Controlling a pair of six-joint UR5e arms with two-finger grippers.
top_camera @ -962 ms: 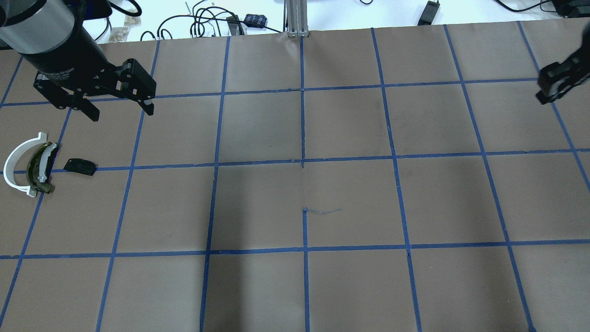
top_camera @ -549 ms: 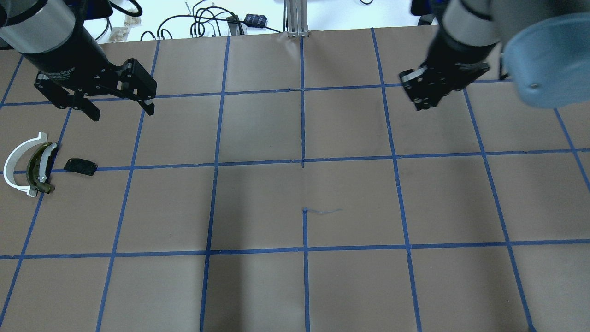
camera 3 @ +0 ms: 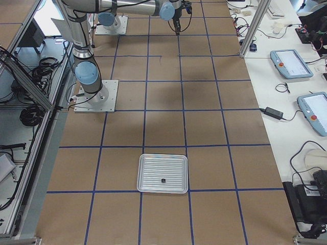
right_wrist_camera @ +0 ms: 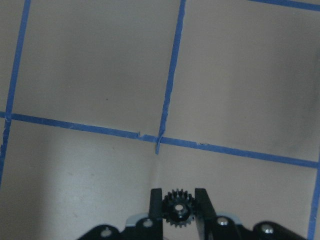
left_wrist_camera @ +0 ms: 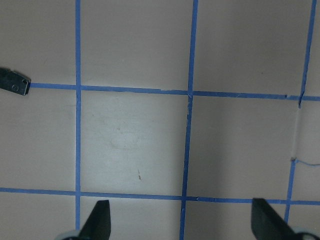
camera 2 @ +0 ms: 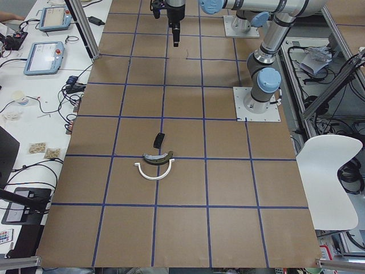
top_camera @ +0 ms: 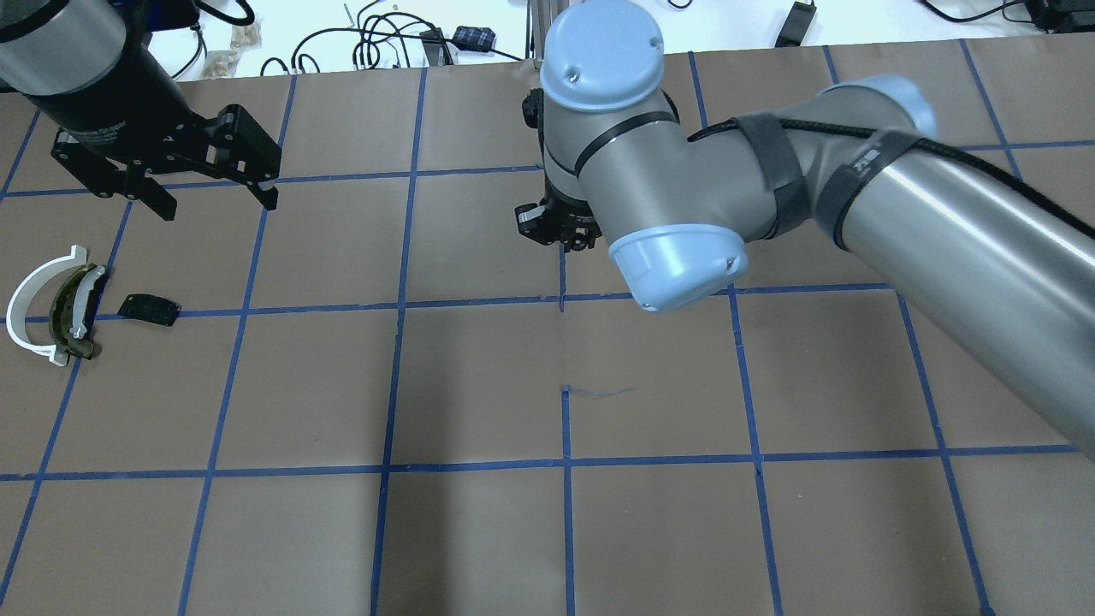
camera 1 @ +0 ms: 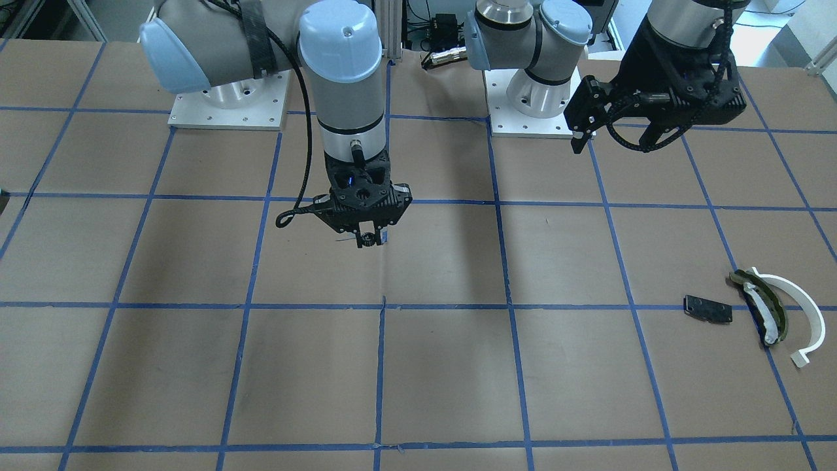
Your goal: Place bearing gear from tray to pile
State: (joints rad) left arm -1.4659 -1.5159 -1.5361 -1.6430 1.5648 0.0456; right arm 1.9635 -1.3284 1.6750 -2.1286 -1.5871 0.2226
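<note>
My right gripper [right_wrist_camera: 176, 202] is shut on a small black toothed bearing gear [right_wrist_camera: 176, 205] and hangs above the table's middle [camera 1: 367, 241]; in the overhead view the arm hides most of it [top_camera: 556, 233]. The pile lies at the table's left end: a white half-ring arc [top_camera: 30, 295], an olive-and-dark curved piece [top_camera: 73, 312] and a small flat black plate [top_camera: 149, 308]. The front view shows them too: arc [camera 1: 794, 297], curved piece [camera 1: 762, 307], plate [camera 1: 707, 309]. My left gripper [top_camera: 218, 204] is open and empty, behind the pile [camera 1: 614, 140].
The metal tray [camera 3: 153, 171] sits at the table's right end with one small dark part [camera 3: 163, 180] in it. Brown paper with a blue tape grid covers the table. Cables and pendants lie beyond the far edge [top_camera: 385, 38]. The plate's corner shows in the left wrist view [left_wrist_camera: 12, 86].
My right arm has swept from the right edge to the table's middle, carrying the gear. My left gripper has shifted slightly back and stays open.
</note>
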